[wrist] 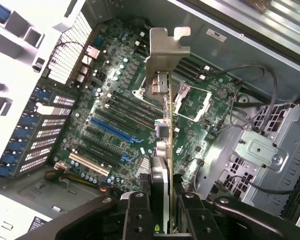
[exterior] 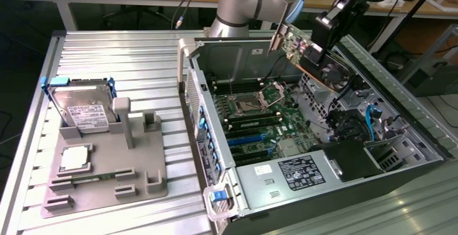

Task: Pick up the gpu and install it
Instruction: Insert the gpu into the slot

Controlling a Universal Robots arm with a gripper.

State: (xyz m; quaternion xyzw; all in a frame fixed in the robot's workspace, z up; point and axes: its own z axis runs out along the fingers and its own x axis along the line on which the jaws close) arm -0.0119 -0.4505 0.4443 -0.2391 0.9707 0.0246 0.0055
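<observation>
A robot gripper [wrist: 161, 199] is clamped on the gpu [exterior: 299, 46], holding the card in the air above the open computer case [exterior: 236, 58]. In the exterior view the card hangs tilted at about one o'clock, over the motherboard [exterior: 265, 119]. Its silver bracket [wrist: 165, 50] is at the end away from the gripper. At nine o'clock, a grey fixture tray [exterior: 93, 192] holds a hard drive [exterior: 86, 114].

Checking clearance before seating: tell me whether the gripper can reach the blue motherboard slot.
Probably yes: the gripper, holding the gpu, hangs over the open case, and nothing covers the blue slot.
</observation>
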